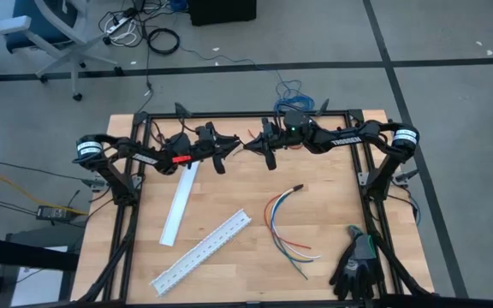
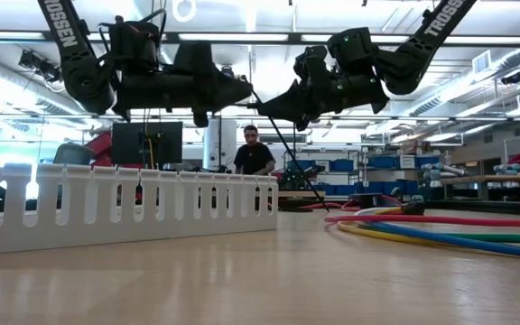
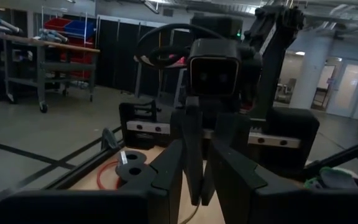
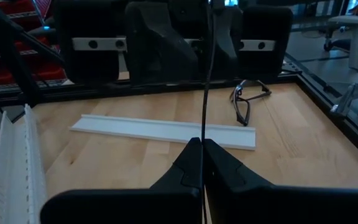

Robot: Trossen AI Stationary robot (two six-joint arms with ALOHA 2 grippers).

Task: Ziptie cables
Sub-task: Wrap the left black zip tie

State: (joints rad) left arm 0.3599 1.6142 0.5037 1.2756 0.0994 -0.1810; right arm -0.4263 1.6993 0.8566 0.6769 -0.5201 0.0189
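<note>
I see both arms raised over the far half of the tabletop [image 1: 332, 205], the left gripper [image 1: 226, 152] and right gripper [image 1: 255, 145] facing each other tip to tip near the middle. Below them, on the tabletop's left part, lies a flat strip [image 1: 180, 204], with a slotted duct [image 1: 202, 250] just nearer me. The cables [image 1: 286, 229] lie right of centre, and a glove [image 1: 358, 263] sits at the near right corner.

floor [image 1: 452, 51]: grey | office chair [image 1: 50, 34] | ceiling lights [image 2: 477, 41]: lit
</note>
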